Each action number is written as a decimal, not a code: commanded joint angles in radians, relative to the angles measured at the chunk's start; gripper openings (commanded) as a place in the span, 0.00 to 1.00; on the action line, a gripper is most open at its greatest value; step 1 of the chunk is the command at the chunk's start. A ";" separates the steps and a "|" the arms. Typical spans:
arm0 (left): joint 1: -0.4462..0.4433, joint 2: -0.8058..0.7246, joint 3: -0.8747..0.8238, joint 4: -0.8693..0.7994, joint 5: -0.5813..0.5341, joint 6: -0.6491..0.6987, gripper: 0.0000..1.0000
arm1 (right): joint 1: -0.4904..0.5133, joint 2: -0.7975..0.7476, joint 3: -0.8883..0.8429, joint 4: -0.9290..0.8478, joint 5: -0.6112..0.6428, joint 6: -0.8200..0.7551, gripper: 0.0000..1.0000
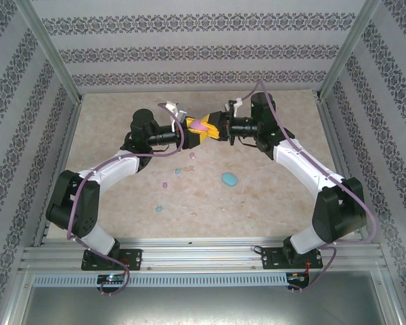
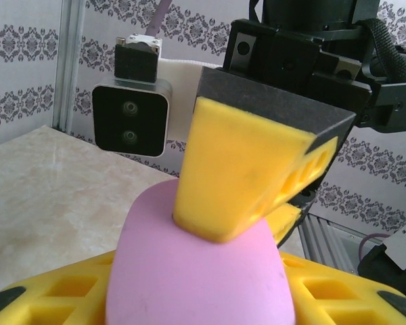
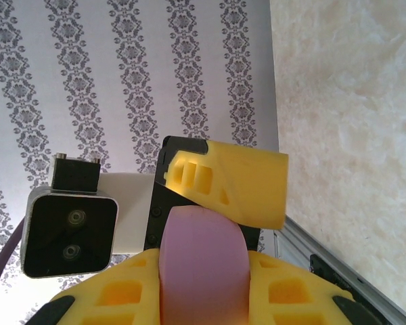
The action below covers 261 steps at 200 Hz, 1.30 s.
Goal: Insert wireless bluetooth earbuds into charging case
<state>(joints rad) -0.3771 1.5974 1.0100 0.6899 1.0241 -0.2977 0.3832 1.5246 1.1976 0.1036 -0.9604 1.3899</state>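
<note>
Four blocky yellow fingers (image 2: 243, 169), rounded pink case (image 2: 196, 271)

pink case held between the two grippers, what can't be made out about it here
Top external: the left gripper and right gripper cover most of the pink case; lid open or shut, cannot tell.
Left wrist: the bottom edge cuts off its near end; the right gripper covers its far end.
Right wrist: the bottom edge cuts it off too.

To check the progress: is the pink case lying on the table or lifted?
Lifted: the left gripper and right gripper both clamp the pink case above the table.
</note>
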 commanded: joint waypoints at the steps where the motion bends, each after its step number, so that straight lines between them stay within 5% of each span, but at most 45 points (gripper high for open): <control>1: -0.017 0.010 0.042 0.063 0.016 -0.015 0.45 | 0.009 -0.028 0.008 0.038 -0.018 0.013 0.17; 107: -0.014 0.005 0.045 0.104 0.007 -0.054 0.24 | -0.008 -0.044 -0.029 0.064 -0.009 0.017 0.18; 139: -0.012 -0.004 0.045 0.099 0.004 -0.055 0.40 | -0.021 -0.056 -0.055 0.118 0.003 0.056 0.18; 261: 0.002 -0.014 0.031 0.105 -0.015 -0.069 0.50 | -0.039 -0.069 -0.074 0.179 0.002 0.109 0.17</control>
<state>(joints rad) -0.3843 1.6054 1.0260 0.7303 1.0107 -0.3439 0.3550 1.4868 1.1336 0.2371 -0.9550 1.4841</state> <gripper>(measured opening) 0.516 0.232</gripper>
